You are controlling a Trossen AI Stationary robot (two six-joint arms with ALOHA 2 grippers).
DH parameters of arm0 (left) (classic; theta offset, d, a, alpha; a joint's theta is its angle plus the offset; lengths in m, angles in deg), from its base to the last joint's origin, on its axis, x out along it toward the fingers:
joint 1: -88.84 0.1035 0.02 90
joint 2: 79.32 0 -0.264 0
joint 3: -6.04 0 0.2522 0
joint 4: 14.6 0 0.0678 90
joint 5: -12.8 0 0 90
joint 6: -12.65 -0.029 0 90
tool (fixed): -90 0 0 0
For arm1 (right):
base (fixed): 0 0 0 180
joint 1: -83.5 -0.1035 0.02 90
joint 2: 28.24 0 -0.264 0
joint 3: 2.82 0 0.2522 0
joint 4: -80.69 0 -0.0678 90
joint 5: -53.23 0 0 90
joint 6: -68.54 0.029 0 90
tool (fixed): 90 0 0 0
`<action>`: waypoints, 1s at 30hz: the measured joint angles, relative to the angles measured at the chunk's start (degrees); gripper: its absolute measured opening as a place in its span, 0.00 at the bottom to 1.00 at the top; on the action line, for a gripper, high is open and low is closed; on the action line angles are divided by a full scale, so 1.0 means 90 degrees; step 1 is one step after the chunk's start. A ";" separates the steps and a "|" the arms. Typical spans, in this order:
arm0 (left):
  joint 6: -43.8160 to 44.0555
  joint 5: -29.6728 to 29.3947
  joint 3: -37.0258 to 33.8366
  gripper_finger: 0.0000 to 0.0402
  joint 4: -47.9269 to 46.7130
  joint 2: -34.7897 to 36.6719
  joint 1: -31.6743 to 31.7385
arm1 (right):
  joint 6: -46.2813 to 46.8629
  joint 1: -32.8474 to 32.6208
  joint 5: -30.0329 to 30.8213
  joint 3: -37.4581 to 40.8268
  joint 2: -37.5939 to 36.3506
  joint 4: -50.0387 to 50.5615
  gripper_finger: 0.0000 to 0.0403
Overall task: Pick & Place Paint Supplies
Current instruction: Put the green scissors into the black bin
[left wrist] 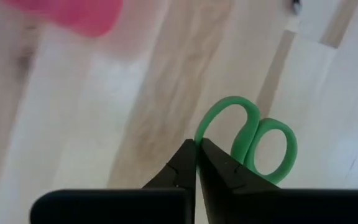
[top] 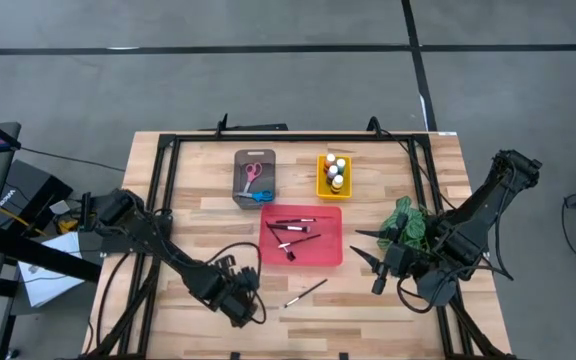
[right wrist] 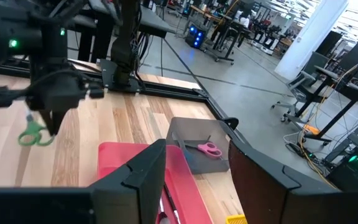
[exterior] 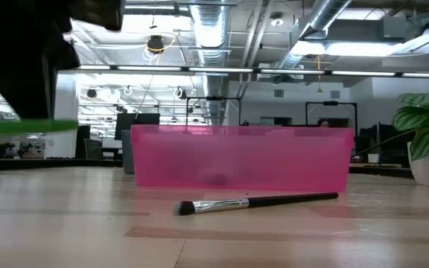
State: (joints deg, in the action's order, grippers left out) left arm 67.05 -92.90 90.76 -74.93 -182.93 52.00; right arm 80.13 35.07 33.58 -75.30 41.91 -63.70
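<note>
The green-handled scissors (left wrist: 253,140) are in my left gripper (left wrist: 196,151), which is shut on them above the table's near left part (top: 240,303). They also show in the right wrist view (right wrist: 35,134) and as a green bar in the low view (exterior: 22,126). A dark-handled paintbrush (top: 305,293) lies flat on the wood near the near edge (exterior: 255,202). My right gripper (right wrist: 194,180) hovers open over the table's right side (top: 378,262), beside the plant. My left gripper pinches the rim of one green handle loop (left wrist: 205,127) between its two fingertips, coming from above and pointing down. The scissors (right wrist: 35,134) are lifted clear of the table and hang just below the fingers.
The red tray (top: 330,252) at mid-table holds several brushes. Behind it, the grey tray (top: 240,190) holds pink and blue scissors and the yellow tray (top: 321,180) holds small bottles. A green leafy plant (top: 408,222) stands by the right arm. Bare wood lies left of the red tray.
</note>
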 joint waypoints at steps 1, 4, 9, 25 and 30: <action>0.0035 -0.0044 0.0000 0.00 -0.0147 0.0087 -0.0005 | 0.0000 0.0000 0.0000 0.0000 0.0000 0.0000 0.42; 0.0171 -0.0242 -0.0031 0.00 -0.0580 0.0355 -0.0005 | 0.0000 0.0000 0.0000 0.0000 0.0000 0.0000 0.42; 0.0435 -0.0721 -0.0466 0.00 -0.0776 0.1072 0.0092 | 0.0000 0.0000 0.0000 0.0000 0.0000 0.0000 0.42; -0.0167 -0.2110 -0.2254 0.00 -0.0396 0.2840 0.2150 | -0.0002 0.0002 0.0011 0.0000 0.0000 -0.0002 0.42; -0.1324 -0.2283 -0.2331 0.00 0.0695 0.2959 0.3130 | -0.0003 0.0002 0.0017 0.0000 0.0000 -0.0002 0.42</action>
State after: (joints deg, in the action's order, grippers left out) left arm 55.13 -113.44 69.78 -68.68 -156.30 80.17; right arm 80.11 35.09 33.73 -75.30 41.91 -63.73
